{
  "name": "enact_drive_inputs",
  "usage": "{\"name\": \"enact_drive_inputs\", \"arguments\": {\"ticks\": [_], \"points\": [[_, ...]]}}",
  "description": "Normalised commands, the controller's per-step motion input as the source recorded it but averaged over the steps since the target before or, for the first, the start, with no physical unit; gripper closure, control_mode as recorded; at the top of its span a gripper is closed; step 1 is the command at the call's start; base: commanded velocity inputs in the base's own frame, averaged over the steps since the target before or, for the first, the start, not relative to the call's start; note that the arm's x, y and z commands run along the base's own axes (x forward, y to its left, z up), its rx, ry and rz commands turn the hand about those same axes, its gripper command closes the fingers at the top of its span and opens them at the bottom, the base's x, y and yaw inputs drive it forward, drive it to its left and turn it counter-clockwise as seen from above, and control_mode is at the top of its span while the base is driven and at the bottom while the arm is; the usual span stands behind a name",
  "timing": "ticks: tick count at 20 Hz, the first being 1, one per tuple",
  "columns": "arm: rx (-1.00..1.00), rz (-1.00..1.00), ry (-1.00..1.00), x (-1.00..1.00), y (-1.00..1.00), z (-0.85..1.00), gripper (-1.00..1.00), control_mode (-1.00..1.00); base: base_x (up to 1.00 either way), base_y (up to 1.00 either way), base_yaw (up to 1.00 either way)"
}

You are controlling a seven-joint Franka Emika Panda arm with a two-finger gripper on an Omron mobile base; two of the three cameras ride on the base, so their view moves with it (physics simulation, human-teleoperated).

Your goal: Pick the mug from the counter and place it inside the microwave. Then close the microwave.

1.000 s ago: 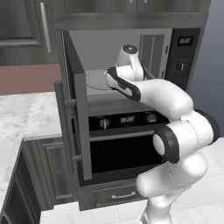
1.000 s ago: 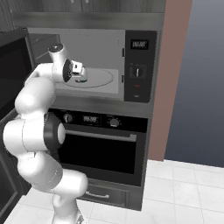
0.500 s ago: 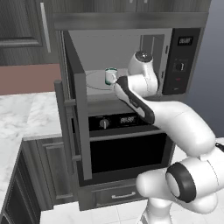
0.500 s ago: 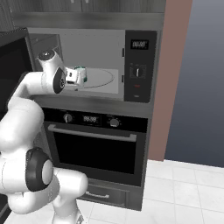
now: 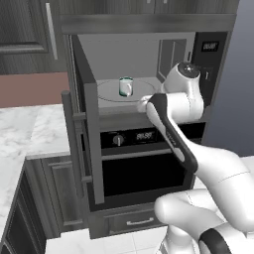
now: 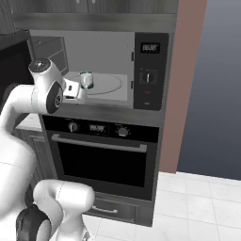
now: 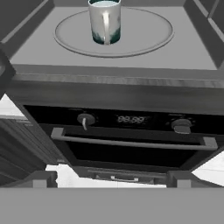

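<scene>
On the turntable (image 7: 131, 41): mug (image 7: 105, 21) upright, delivered.
End effector (image 6: 75, 90), fingers apart and empty, sits at the mug's 7 o'clock; door (image 5: 92, 144) stands open.

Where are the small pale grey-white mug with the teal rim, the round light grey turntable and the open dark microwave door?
Small pale grey-white mug (image 5: 126, 87), left base view, its side wall.
Round light grey turntable (image 7: 144, 35), hand view, bare right part.
Open dark microwave door (image 5: 92, 144), left base view, its near edge.
</scene>
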Motion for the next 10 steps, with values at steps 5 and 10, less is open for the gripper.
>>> {"name": "enact_drive_inputs", "arguments": {"ticks": [5,10], "points": [[0.0,0.0,-0.06,-0.68,0.0,0.0,-1.0,-1.0,0.0,0.0,0.0],[0.0,0.0,-0.07,-0.55,0.0,0.0,-1.0,-1.0,0.0,0.0,0.0]]}}
